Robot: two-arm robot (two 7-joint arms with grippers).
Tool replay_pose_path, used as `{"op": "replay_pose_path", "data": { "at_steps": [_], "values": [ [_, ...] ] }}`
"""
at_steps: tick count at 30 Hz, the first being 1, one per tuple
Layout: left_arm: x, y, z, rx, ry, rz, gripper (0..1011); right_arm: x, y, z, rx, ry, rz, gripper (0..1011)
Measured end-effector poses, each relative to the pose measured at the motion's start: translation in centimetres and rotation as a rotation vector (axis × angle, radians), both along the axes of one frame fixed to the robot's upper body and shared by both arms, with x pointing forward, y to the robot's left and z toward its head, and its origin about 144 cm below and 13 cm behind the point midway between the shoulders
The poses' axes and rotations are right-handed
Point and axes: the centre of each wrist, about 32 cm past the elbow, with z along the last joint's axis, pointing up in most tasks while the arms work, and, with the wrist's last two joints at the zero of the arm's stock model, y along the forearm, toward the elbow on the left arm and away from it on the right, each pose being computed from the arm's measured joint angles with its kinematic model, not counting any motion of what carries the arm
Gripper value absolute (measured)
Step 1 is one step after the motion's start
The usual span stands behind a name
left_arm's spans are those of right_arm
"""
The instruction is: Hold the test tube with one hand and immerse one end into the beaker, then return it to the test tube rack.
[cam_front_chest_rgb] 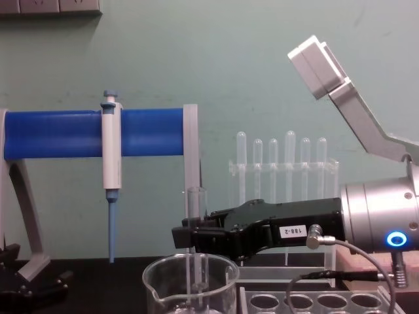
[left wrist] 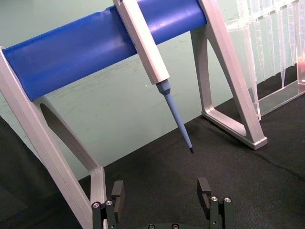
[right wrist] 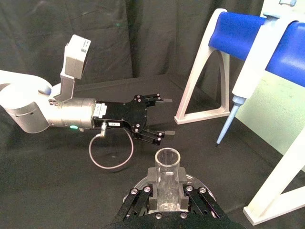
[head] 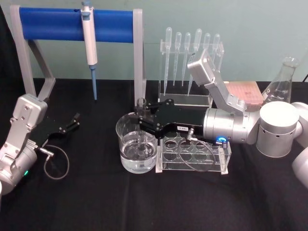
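Dip stage, as I judge it. Test tube [head: 141, 104] stands upright in the right gripper [head: 144, 121], jaws clamped on the glass below the rimmed mouth. Its lower end is down inside the beaker [head: 119, 137] and seems to reach the water [head: 137, 158], though the waterline against the tube is hard to read. Beaker sits on the black table [head: 96, 202], just beside the test tube rack [head: 225, 156], at the rack's 9 o'clock. Rack holes nearest the beaker look vacant.

Done, by my reading: pick-up, carry, likely immersion. Left to do: lift clear, shift toward 3 o'clock, seat tube in a rack hole, release.

Right arm pose: forearm level, reaching in from 3 o'clock over the rack, wrist ring [head: 220, 141] lit blue, tube vertical.

Left gripper [head: 72, 122] is idle at the beaker's 9 o'clock, well apart, low by the table, fingers spread wide with nothing between them. Pipettor [head: 89, 33] hangs at 11 o'clock, untouched.
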Motion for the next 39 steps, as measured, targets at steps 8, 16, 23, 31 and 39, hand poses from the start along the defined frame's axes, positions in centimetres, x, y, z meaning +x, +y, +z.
{"op": "replay_pose_path", "data": {
  "at_steps": [8, 16, 23, 31, 39],
  "values": [
    [0.00, 0.00, 0.00, 0.000, 0.000, 0.000, 1000, -0.03, 0.09, -0.37, -0.003, -0.012, 0.004, 241],
    [0.00, 0.00, 0.00, 0.000, 0.000, 0.000, 1000, -0.06, 0.06, -0.93, 0.005, -0.003, 0.010, 241],
    [0.00, 0.00, 0.00, 0.000, 0.000, 0.000, 1000, -0.06, 0.07, -0.90, 0.005, -0.004, 0.011, 241],
    [0.00, 0.00, 0.00, 0.000, 0.000, 0.000, 1000, -0.05, 0.08, -0.84, 0.004, -0.004, 0.011, 241],
    [0.00, 0.00, 0.00, 0.000, 0.000, 0.000, 1000, -0.05, 0.09, -0.80, 0.004, -0.004, 0.011, 241]
  ]
}}
